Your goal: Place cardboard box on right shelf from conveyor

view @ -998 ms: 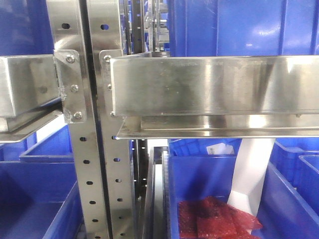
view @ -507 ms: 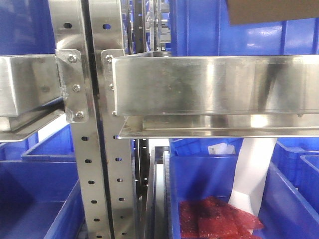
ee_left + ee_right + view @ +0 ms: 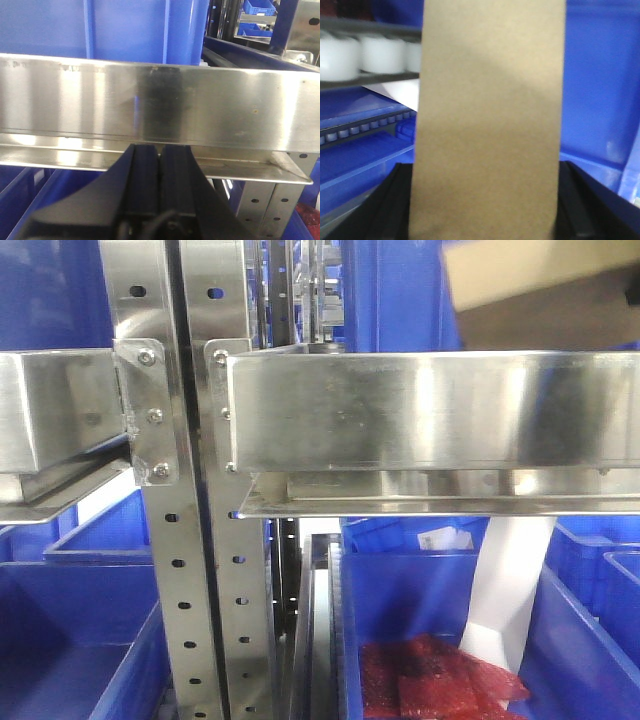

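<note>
My right gripper (image 3: pixel 485 210) clamps the cardboard box (image 3: pixel 487 120), black fingers (image 3: pixel 395 205) pressed against both its sides; the blurred box fills that wrist view. My left gripper (image 3: pixel 160 165) is closed, pads together with nothing between them, just below the left shelf lip. The front view shows the box (image 3: pixel 545 295) above the shelf (image 3: pixel 430 410) at two o'clock, cut off by the frame; contact is unclear. The conveyor appears at the left of the right wrist view.

Bright; glare on right shelf (image 3: pixel 420 410); cardboard box (image 3: pixel 487 125) blurred.
</note>
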You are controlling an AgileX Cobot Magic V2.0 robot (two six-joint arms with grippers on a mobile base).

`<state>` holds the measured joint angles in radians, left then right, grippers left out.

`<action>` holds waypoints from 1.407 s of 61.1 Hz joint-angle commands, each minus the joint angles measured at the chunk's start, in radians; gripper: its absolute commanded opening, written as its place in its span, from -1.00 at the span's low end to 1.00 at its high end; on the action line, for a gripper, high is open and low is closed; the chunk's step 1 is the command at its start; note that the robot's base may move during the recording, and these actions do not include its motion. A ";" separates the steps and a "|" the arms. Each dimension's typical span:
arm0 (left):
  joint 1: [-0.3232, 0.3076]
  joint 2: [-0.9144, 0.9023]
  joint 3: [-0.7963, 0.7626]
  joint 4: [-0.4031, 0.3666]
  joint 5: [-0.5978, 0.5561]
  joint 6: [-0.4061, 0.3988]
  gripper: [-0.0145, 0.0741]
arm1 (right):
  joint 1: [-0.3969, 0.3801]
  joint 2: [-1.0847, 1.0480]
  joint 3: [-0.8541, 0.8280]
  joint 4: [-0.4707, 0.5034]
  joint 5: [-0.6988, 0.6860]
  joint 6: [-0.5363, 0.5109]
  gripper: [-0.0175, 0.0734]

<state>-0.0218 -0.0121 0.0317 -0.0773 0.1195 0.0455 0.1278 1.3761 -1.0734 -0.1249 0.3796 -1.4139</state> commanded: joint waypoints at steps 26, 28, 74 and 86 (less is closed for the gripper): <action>0.000 -0.015 0.010 -0.006 -0.086 0.000 -0.94 | -0.006 0.037 -0.028 0.152 -0.132 0.034 -0.03; 0.000 -0.015 0.010 -0.006 -0.086 0.000 -0.94 | -0.006 0.037 -0.028 0.162 -0.144 0.072 0.13; 0.000 -0.015 0.010 -0.006 -0.086 0.000 -0.93 | -0.009 -0.106 -0.027 0.224 -0.007 0.280 0.74; 0.000 -0.015 0.010 -0.006 -0.086 0.000 -0.94 | -0.009 -0.211 -0.002 0.339 0.051 0.300 0.74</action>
<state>-0.0218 -0.0121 0.0317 -0.0773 0.1195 0.0455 0.1234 1.2354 -1.0617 0.1497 0.4712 -1.1336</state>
